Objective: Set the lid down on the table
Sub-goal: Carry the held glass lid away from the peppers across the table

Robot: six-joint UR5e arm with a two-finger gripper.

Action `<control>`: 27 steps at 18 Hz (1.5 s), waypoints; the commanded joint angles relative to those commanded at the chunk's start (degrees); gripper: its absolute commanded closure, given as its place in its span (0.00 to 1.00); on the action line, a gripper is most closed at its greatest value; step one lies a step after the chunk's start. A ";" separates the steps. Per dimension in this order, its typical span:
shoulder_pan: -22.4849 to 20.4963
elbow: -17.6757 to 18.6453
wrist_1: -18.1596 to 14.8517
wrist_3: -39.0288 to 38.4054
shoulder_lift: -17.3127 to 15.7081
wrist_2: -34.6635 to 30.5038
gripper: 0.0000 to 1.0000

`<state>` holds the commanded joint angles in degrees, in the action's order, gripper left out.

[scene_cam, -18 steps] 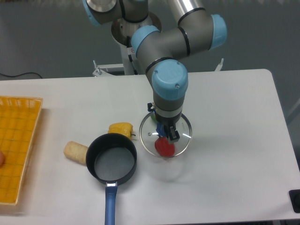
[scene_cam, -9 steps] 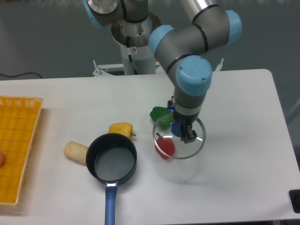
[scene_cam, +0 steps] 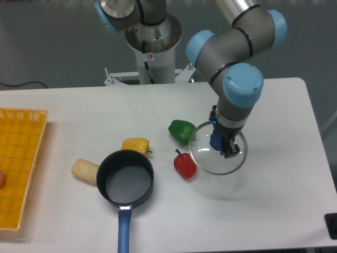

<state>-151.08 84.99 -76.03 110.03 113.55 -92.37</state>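
Observation:
The lid (scene_cam: 208, 159) is a round clear glass disc with a thin silver rim and a blue knob. My gripper (scene_cam: 222, 143) is shut on the knob and holds the lid level, well above the white table (scene_cam: 274, 121), right of centre. Its shadow falls on the table below it. The lid's left edge is close to a green pepper (scene_cam: 182, 130) and a red pepper (scene_cam: 185, 165).
A black saucepan with a blue handle (scene_cam: 125, 185) stands open at the front left of centre. A yellow pepper (scene_cam: 136, 144) and a bread roll (scene_cam: 85, 170) lie beside it. A yellow-orange mesh tray (scene_cam: 21, 158) sits at the left edge.
My gripper has carried the lid to the right, off the red pepper. The green pepper, hidden before, now shows.

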 joint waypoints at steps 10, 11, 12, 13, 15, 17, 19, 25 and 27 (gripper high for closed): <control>-3.16 1.06 8.26 4.31 3.51 0.35 0.42; -3.34 1.06 8.61 5.01 3.87 0.35 0.42; -4.21 1.06 8.70 5.63 4.31 0.44 0.42; -4.83 1.06 8.79 6.50 4.66 0.53 0.42; -5.28 1.06 9.66 7.04 5.27 0.61 0.42; -5.28 1.23 10.28 6.95 5.71 0.53 0.42; -5.28 1.23 10.37 6.87 5.98 0.61 0.42; -5.19 2.11 11.07 6.60 6.60 0.97 0.42; -5.02 3.07 12.82 6.51 6.77 0.97 0.42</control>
<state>-156.09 88.06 -63.20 116.54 120.32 -91.41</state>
